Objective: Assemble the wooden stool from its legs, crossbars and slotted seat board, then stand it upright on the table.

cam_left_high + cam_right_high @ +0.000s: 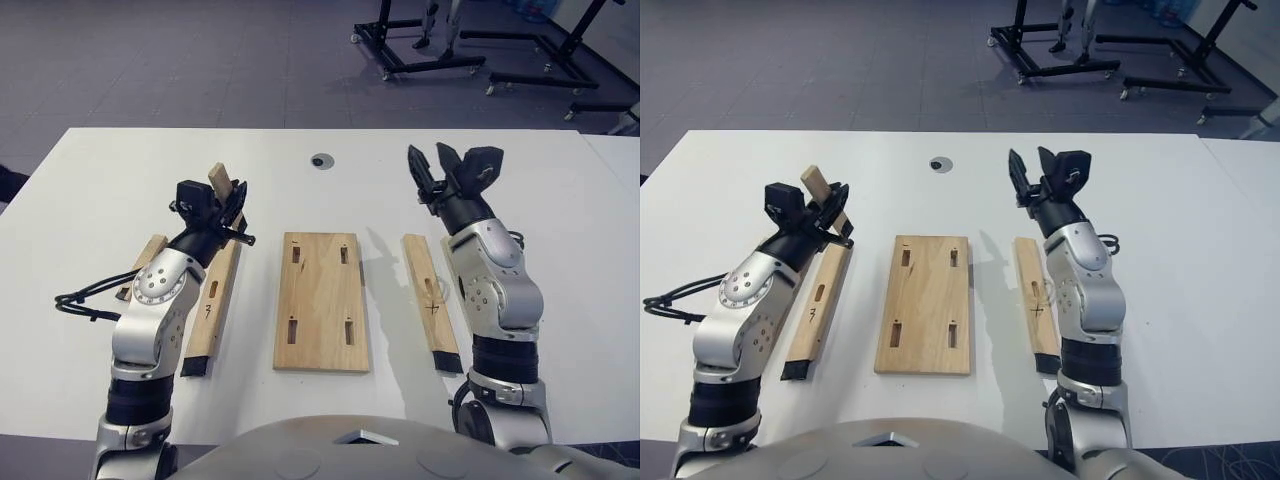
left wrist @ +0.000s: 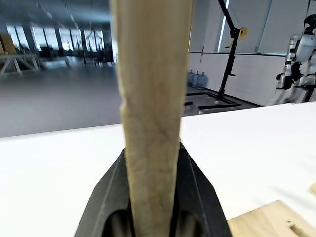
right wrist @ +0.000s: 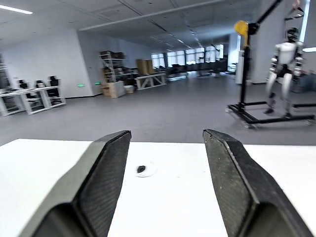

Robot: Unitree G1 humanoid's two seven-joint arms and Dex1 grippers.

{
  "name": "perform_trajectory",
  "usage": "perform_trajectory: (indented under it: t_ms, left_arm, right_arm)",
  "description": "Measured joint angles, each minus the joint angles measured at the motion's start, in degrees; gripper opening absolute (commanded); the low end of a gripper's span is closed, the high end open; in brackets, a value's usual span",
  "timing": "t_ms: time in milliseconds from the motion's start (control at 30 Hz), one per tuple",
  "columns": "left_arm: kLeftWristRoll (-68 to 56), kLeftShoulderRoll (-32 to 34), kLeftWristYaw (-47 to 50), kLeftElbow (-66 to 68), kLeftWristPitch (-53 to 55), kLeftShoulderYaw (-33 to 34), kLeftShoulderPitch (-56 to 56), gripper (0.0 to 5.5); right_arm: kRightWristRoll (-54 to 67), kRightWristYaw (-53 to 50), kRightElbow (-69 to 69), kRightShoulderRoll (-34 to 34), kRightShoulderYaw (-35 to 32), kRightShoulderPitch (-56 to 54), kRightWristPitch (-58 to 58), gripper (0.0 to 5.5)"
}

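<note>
Our left gripper (image 1: 227, 205) is clamped on a short wooden piece (image 1: 220, 180), probably a crossbar, held tilted just above the far end of the left leg (image 1: 213, 300). Our right gripper (image 1: 432, 165) hangs with its fingers apart over the table (image 1: 560, 250), beyond the right leg (image 1: 428, 300). The slotted seat board (image 1: 320, 300) lies flat between the two legs.

Grey floor (image 1: 200, 60), black wheeled stands (image 1: 420, 45) (far side), window row (image 3: 197, 54).

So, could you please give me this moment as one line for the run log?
left gripper: shut on wooden piece, raised off table | right gripper: open, empty | seat board: flat, slots unfilled
</note>
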Motion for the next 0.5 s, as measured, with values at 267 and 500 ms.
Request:
perform_trajectory:
  t_ms: [267, 500]
  left_arm:
    - [12.34, -1.12, 6.45, -5.24, -6.2, 0.81, 11.54, 0.39]
    - [15.65, -1.78, 8.29, -8.09, -6.48, 1.87, 15.55, 0.39]
  right_arm:
    - [-3.14, -2.97, 2.34, 0.92, 0.1, 0.65, -1.01, 2.69]
    - [-4.92, -2.95, 3.02, 0.87, 0.23, 0.6, -1.58, 2.69]
